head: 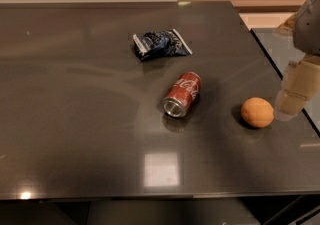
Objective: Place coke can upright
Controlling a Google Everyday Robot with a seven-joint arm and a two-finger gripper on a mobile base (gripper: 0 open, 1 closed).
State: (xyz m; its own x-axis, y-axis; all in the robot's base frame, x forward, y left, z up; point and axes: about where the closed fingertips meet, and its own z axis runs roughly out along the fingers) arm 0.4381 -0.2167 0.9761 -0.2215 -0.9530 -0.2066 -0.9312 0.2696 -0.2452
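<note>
Sideways coke can left of end effector

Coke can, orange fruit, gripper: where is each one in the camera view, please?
coke can (183,93): camera view, red side wall of the lying can.
orange fruit (257,112): camera view, middle of its peel.
gripper (290,100): camera view, right edge, pale lower end beside the orange fruit.

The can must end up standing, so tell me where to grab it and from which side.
Probably take the can by the middle of its red side, from above, closing across its width: it lies flat, silver end toward the camera, with its round wall free on both sides. The gripper hangs right of the orange.
</note>
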